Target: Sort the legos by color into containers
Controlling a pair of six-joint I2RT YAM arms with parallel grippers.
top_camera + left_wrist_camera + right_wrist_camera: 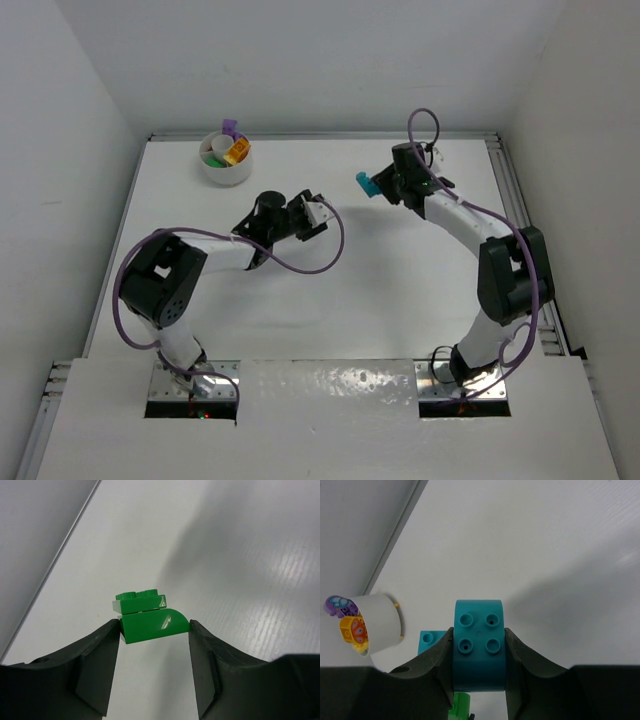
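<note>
Left gripper (154, 632), green lego (150, 611) pinched — (hidden from top view)

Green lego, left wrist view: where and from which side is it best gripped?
Pinch the green lego across the flat ends of its curved brick, approaching as the left gripper does. Those ends look parallel; the rounded face would likely slip.

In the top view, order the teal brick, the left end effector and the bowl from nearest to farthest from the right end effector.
1. Teal brick, in the right end effector grip.
2. Left end effector, mid-table, gripping a green brick.
3. Bowl, far left corner.
</note>
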